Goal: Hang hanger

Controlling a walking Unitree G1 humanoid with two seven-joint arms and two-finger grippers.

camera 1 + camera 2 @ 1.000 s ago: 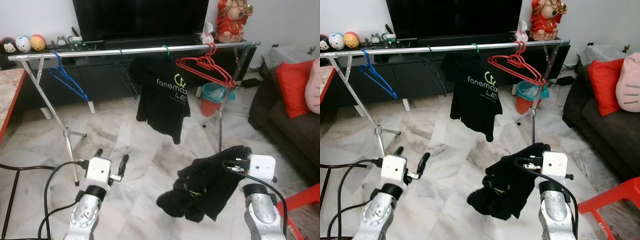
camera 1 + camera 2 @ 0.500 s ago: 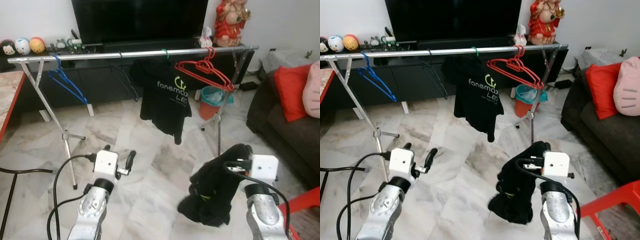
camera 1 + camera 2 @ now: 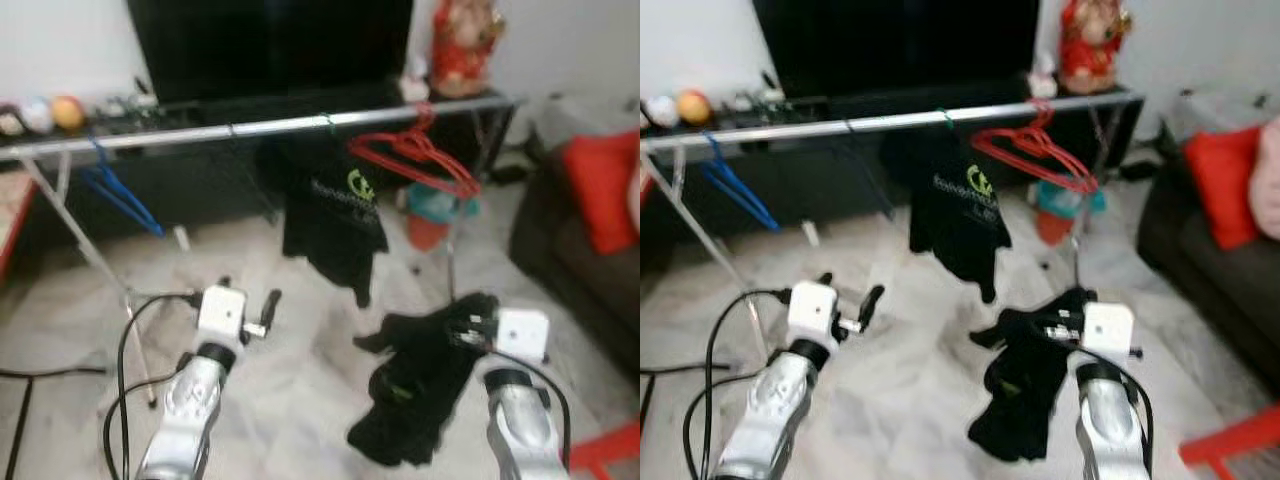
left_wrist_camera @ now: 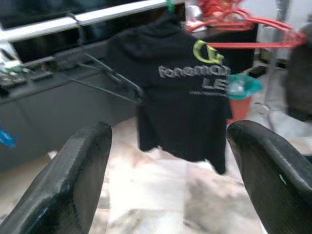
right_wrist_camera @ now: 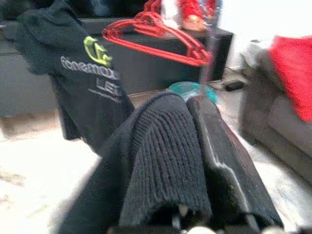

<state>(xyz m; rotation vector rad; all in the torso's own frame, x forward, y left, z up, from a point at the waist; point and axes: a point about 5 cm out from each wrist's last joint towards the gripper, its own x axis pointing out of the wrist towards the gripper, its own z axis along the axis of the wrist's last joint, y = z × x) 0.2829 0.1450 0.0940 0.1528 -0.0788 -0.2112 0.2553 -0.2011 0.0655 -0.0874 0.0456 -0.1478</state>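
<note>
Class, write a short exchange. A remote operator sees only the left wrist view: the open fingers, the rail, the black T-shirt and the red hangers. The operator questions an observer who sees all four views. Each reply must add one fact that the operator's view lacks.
Operator: What is the right gripper doing?
Observer: The right gripper is shut on a black garment, which hangs down from it towards the floor.
Operator: What lies to the right, beyond the end of the rail?
Observer: A dark sofa with a red cushion on it stands to the right of the rail.
</note>
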